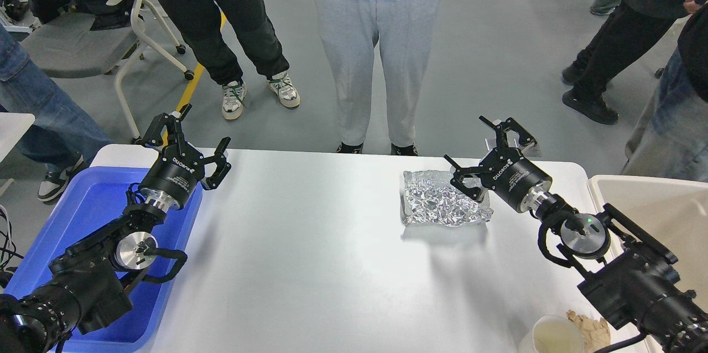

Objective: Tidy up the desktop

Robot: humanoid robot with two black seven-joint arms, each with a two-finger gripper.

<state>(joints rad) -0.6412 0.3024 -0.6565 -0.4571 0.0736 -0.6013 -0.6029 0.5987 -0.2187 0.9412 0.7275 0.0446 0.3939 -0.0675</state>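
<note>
The white desktop (pixel 310 253) fills the middle of the head view. A crumpled silver foil bag (pixel 437 201) lies on it right of centre. My right gripper (pixel 478 151) hovers open at the bag's upper right corner, one finger over the bag's edge, nothing held. My left gripper (pixel 191 131) stands open above the desktop's far left corner, over the rim of the blue plastic tray (pixel 83 209), with nothing between its fingers. At the front right edge a paper cup (pixel 553 336) stands beside a crumpled brown paper scrap (pixel 589 331).
A beige plastic bin (pixel 652 214) stands at the right edge of the table. Several people stand on the grey floor behind the far edge; one in grey trousers (pixel 376 65) is close to it. A chair (pixel 83 43) is at the back left.
</note>
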